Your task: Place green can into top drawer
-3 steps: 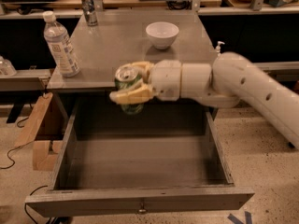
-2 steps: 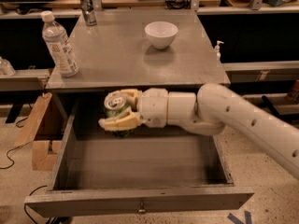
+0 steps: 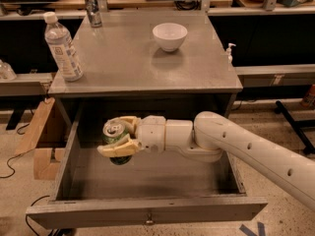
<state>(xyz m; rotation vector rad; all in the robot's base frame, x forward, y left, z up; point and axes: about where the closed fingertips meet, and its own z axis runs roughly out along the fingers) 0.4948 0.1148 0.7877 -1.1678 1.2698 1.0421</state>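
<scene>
The green can (image 3: 114,140), mottled green with a silver pull-tab top, is held upright in my gripper (image 3: 118,135), whose cream fingers close around its sides. The can hangs inside the open top drawer (image 3: 147,211), over the left part of the drawer floor, a little above it. The drawer is pulled out from the grey cabinet; its flat front panel with a small knob (image 3: 148,221) faces the camera. My white arm (image 3: 236,146) reaches in from the right.
On the cabinet top (image 3: 142,63) stand a clear water bottle (image 3: 62,47) at the left edge, a white bowl (image 3: 170,36) at the back, and a slim silver can (image 3: 92,9) at the far back left. A cardboard box (image 3: 42,141) sits on the floor left.
My gripper has carried the green can down from the cabinet's front edge and leftward into the open drawer. The objects on the cabinet top have not moved.
</scene>
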